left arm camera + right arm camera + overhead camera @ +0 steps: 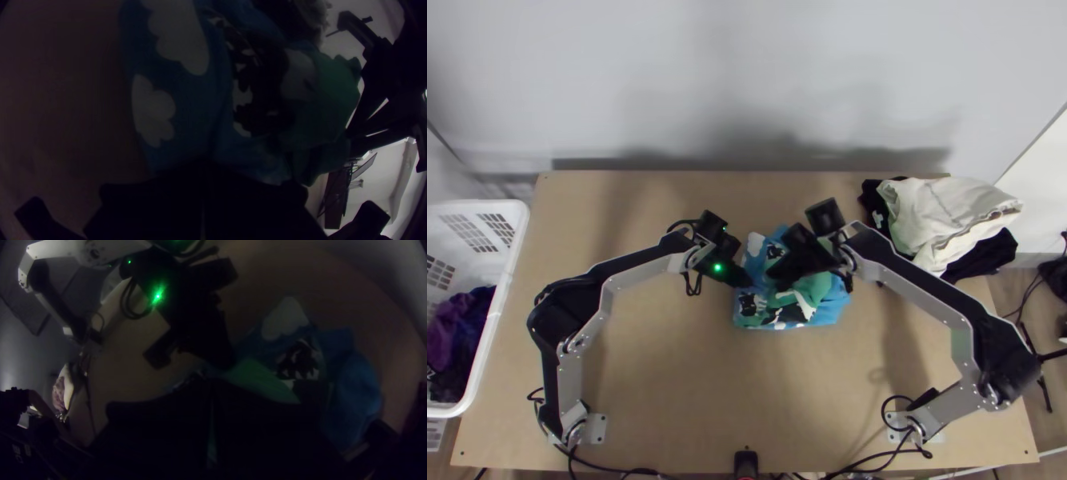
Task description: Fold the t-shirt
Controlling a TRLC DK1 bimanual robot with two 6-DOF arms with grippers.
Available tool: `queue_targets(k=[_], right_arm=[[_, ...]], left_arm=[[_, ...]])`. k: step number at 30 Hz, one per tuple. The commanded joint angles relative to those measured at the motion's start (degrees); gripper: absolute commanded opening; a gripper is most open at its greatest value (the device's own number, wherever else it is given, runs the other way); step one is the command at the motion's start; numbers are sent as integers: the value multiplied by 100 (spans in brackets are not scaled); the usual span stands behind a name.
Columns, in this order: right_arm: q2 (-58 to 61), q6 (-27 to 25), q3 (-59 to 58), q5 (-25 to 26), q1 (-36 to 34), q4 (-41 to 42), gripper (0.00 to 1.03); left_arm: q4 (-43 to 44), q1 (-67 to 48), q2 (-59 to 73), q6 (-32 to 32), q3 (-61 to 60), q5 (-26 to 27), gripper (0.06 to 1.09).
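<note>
Fingers of your left gripper (pixel 203 175) and right gripper (pixel 212 391) look closed; whether they pinch cloth, you can't tell. Your rumpled t-shirt (pixel 833 306) lies mid-bench (pixel 691 384), probably light, floppy; take layered edges.

One t-shirt (pixel 833 308), one basket (pixel 517 210), one table (pixel 667 360), two grippers: left (pixel 747 282), right (pixel 774 275); piled garments (pixel 939 216), seemingly at least two.

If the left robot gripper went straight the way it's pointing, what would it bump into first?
Probably the bunched t-shirt, at its blue part near the clouds. The left gripper points right at it. It may be touching already; the gap is hard to judge.
</note>
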Motion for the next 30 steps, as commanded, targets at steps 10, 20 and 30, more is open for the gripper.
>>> queue_targets(k=[10,20,30], right_arm=[[1126,-554,-131,1022,164,47,3],[415,-1222,-561,1092,-1120,-243,3],[-526,-2101,-966,1084,-2535,-894,3]], left_arm=[[43,-43,160,61,90,-389,10],[-238,-95,503,228,687,-644,10],[-554,-166,890,308,1303,-793,10]])
